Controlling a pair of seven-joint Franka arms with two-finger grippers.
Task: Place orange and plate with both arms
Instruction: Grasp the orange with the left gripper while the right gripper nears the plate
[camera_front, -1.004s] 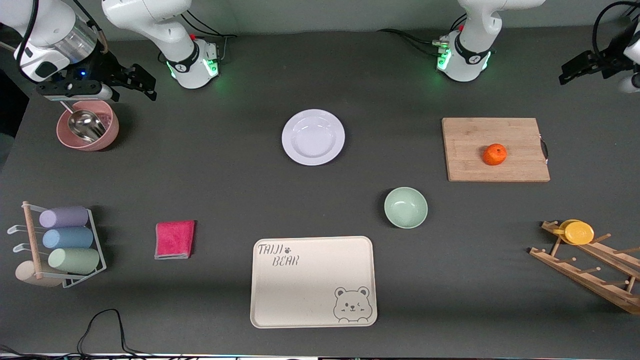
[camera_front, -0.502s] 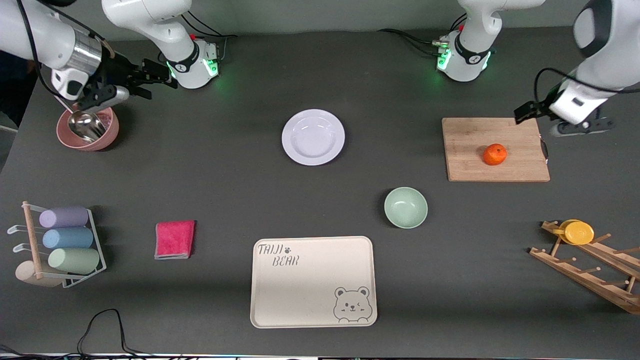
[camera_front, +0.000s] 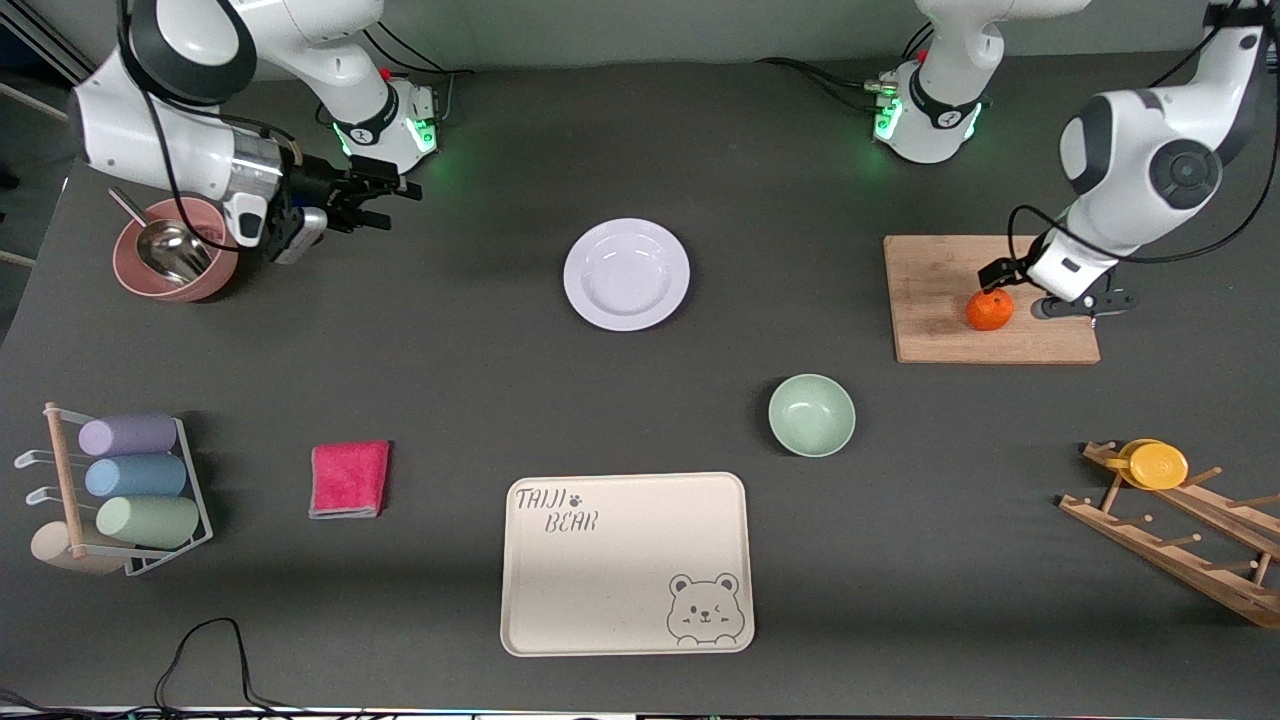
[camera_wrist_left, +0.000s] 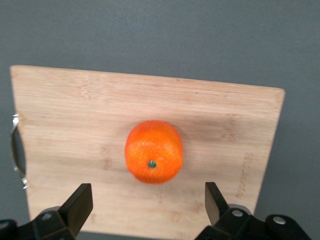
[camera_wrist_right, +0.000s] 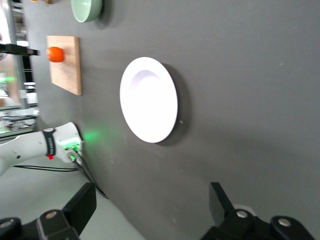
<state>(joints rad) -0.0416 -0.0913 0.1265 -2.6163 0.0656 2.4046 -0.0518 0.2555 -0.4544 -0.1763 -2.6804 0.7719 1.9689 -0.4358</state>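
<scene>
So nothing is placed yet: the orange (camera_front: 989, 309) sits on the cutting board (camera_front: 940, 300), the left pincer (camera_wrist_left: 148, 205) open above it; the plate (camera_front: 626, 273) lies mid-worktop (camera_front: 450, 400), at three o'clock from the open right pincer (camera_front: 385, 205).

Bright orange fruit, the orange (camera_front: 989, 309), with a tiny green stem dot, on a pale wood-grain cutting board (camera_front: 940, 270). The plate (camera_front: 627, 274) shows plain white with a faint lavender tint against the dark grey table (camera_front: 450, 380). A pale-green bowl (camera_front: 811, 415), a beige tray (camera_front: 620, 590) printed with grey lettering and a bear face, a hot-pink cloth (camera_front: 349, 478). A pink bowl (camera_front: 215, 272) carries a shiny silver scoop (camera_front: 172, 250). Lilac, blue, green and cream cups (camera_front: 135, 477) rest in the rack; a yellow mug on the wooden one.
</scene>
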